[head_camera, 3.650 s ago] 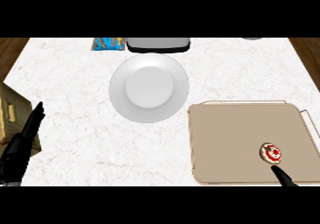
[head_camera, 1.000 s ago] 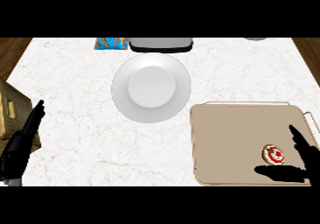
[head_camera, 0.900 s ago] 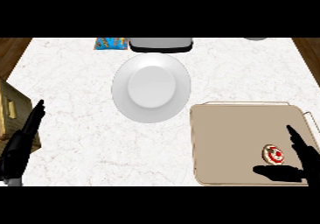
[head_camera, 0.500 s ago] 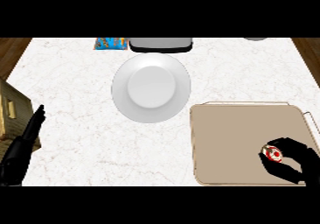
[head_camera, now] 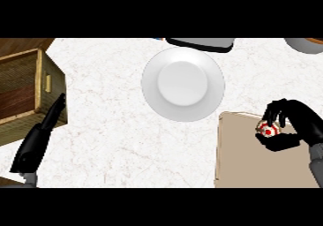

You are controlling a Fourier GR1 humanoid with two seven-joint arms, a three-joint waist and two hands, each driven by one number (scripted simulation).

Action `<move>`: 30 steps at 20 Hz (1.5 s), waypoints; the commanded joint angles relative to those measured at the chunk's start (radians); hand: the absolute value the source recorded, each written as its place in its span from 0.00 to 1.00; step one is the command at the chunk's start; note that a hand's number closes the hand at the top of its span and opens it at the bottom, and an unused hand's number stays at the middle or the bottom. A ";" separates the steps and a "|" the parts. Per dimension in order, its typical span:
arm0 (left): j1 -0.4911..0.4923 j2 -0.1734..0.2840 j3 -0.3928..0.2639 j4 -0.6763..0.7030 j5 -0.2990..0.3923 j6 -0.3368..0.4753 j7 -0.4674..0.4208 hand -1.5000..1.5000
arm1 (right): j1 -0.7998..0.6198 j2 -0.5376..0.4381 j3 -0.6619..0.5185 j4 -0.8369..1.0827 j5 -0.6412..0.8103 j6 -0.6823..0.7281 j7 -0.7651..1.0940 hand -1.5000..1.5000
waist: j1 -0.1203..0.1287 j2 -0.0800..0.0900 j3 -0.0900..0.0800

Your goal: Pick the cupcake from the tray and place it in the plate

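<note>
White round plate point(head_camera: 182, 84) at counter centre, on the white marbled counter top point(head_camera: 112, 132). Tan flat tray point(head_camera: 246, 154) to its right and nearer. Right hand point(head_camera: 295, 123) over tray's far edge, curled round red-and-white cupcake point(head_camera: 268, 129). Left hand point(head_camera: 40, 137) at left edge, beside wooden crate point(head_camera: 24, 95).

White marbled counter point(head_camera: 118, 132); a wooden crate stands at its left edge.

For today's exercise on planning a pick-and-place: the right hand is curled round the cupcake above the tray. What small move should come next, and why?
Probably carry it left toward the plate. The right hand is curled round the cupcake over the tray's upper edge, and the plate lies up and to the left, with nothing on it.
</note>
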 commanded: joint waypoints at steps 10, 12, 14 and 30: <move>-0.084 -0.025 -0.050 0.010 -0.020 -0.014 0.020 0.50 | -0.437 -0.138 -0.005 0.286 0.073 0.040 -0.458 1.00 | 0.038 0.022 0.011; -0.093 -0.026 -0.043 0.022 -0.020 -0.008 0.038 0.50 | -0.483 -0.124 -0.034 0.325 0.061 -0.007 -0.536 1.00 | 0.020 0.020 0.012; -0.094 -0.026 -0.040 0.017 -0.022 -0.003 0.043 0.50 | -0.530 -0.104 -0.053 0.373 0.038 -0.028 -0.621 1.00 | 0.011 0.013 0.011; -0.060 -0.006 0.029 0.044 -0.014 0.028 0.048 0.50 | -0.931 0.109 -0.006 0.834 -0.043 0.163 -1.115 1.00 | -0.092 -0.024 0.001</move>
